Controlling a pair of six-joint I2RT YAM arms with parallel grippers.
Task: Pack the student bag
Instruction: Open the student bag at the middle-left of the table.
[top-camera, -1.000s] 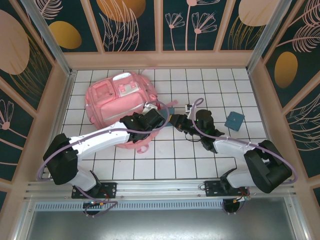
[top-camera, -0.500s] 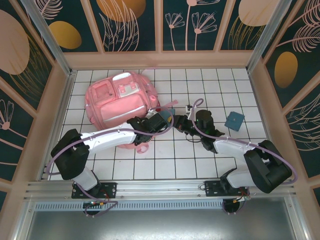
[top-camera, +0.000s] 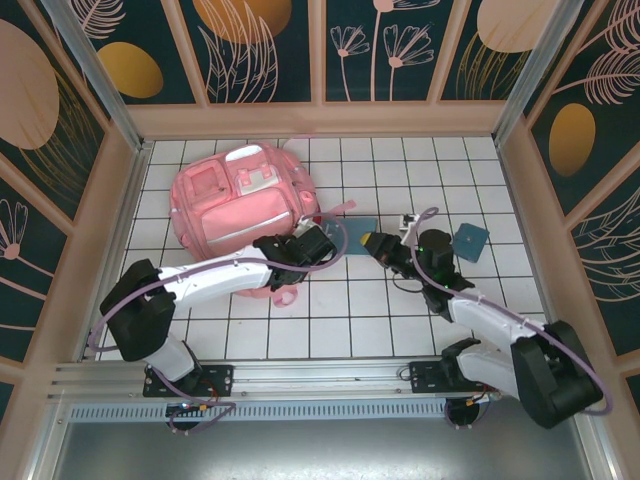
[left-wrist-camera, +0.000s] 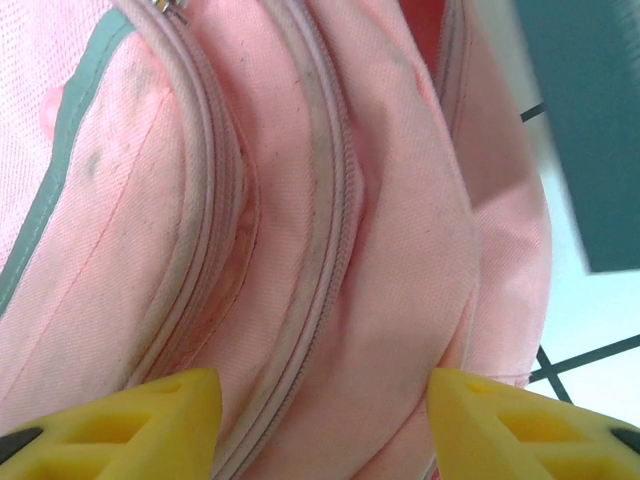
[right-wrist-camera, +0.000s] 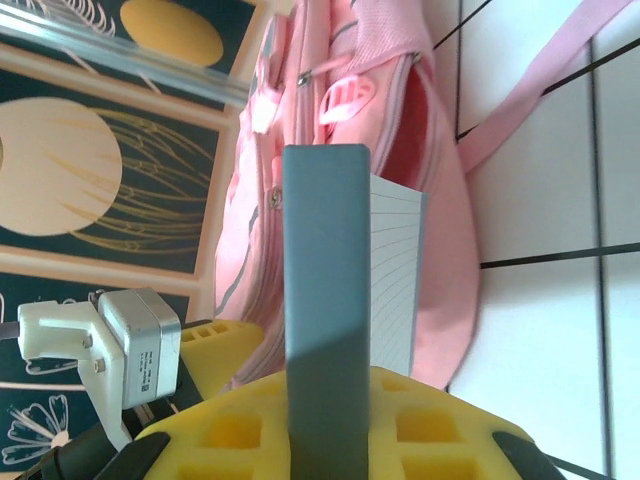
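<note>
A: Position of bag?
B: Far left; left gripper at its near right edge, fingers spread against the fabric.
A: And right gripper?
B: Clamped on teal book, just right of bag.

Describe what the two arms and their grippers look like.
The left arm and right arm have white shells, black joints and bases, and a lilac cable looping along each. The left gripper and right gripper have yellow fingers with square recesses.

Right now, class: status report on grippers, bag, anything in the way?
Left gripper open against student bag. Right gripper shut on teal book, facing bag. Teal square lies aside.
</note>
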